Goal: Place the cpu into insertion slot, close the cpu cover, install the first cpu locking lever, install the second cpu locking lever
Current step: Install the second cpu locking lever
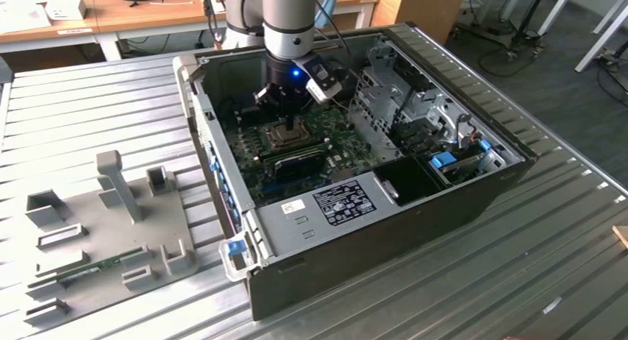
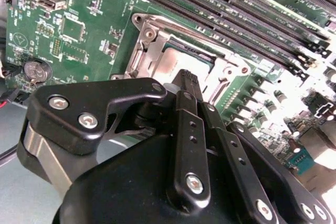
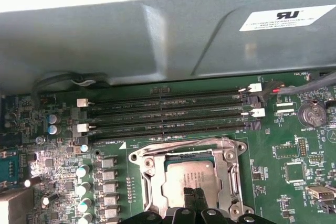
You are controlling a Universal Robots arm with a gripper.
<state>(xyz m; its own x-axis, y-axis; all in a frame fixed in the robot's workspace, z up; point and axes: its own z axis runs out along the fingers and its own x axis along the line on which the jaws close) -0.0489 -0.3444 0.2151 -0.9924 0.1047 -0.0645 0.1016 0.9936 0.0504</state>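
in the exterior view we see an open computer case point(image 1: 412, 200) at frame centre on the slatted bench point(image 1: 98, 112), the green board inside it, and the arm's fingers point(image 1: 291, 124) lowered over the insertion slot point(image 1: 285, 137). in the second wrist view the fingers point(image 2: 185, 80) are pressed together, gripping nothing, tips touching the cpu point(image 2: 181, 62) seated within the cpu cover point(image 2: 149, 51). in the first wrist view the closed fingers point(image 3: 195, 195) rest on the cpu point(image 3: 191, 174), lower centre.

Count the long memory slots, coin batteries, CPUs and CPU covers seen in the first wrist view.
Long memory slots: 4
Coin battery: 1
CPU: 1
CPU cover: 1
Total: 7
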